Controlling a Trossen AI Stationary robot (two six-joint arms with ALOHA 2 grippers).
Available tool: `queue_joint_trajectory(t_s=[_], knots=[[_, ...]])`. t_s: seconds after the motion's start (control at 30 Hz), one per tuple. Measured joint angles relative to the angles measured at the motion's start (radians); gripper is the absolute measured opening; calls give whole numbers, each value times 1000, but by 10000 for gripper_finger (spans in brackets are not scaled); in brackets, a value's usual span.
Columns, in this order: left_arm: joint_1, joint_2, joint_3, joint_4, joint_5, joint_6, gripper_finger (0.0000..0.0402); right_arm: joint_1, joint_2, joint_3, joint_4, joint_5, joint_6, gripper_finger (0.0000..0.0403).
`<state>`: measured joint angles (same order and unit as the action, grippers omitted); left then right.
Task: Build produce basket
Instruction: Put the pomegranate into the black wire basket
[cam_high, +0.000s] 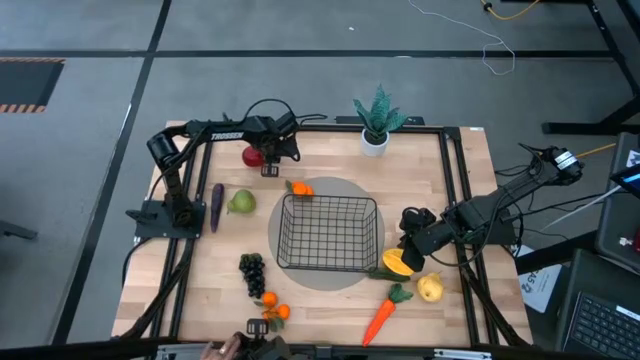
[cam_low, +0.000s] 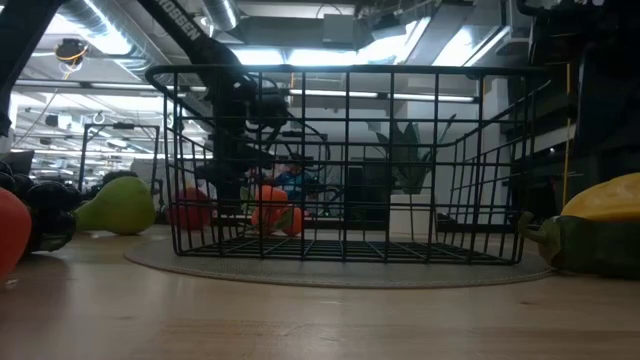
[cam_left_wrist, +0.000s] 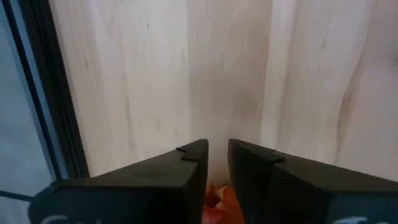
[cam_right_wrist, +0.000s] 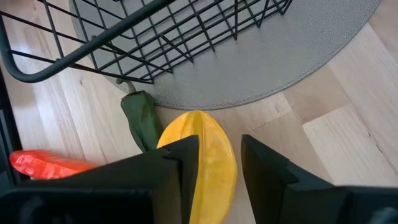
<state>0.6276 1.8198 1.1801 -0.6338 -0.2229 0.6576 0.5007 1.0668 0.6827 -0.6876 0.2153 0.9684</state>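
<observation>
The basket (cam_high: 328, 232) sits empty on its grey mat (cam_high: 330, 275) at the middle of the surface (cam_high: 460, 330). The left hand (cam_high: 268, 160) is down at the far edge beside the red apple (cam_high: 252, 156), fingers (cam_left_wrist: 186, 177) nearly closed with something red-orange between them (too little shows to say what). The right hand (cam_high: 412, 240) hovers at the basket's right corner, fingers (cam_right_wrist: 177, 171) slightly parted over the yellow-orange squash (cam_right_wrist: 205, 162). The carrot (cam_high: 380, 318), yellow pear (cam_high: 430, 289), grapes (cam_high: 252, 270) and green pear (cam_high: 241, 202) lie scattered round the basket.
</observation>
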Motion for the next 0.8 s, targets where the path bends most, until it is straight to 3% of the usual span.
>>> queue_joint_trajectory(t_s=[0.33,0.53,0.8], knots=[[7,0,0,-7,1,-27,129,0,0,0,17,0,0,110],[41,-1,0,-12,12,-27,131,0,0,0,19,1,0,110],[91,-39,2,-38,149,-26,132,0,0,0,21,1,0,110]])
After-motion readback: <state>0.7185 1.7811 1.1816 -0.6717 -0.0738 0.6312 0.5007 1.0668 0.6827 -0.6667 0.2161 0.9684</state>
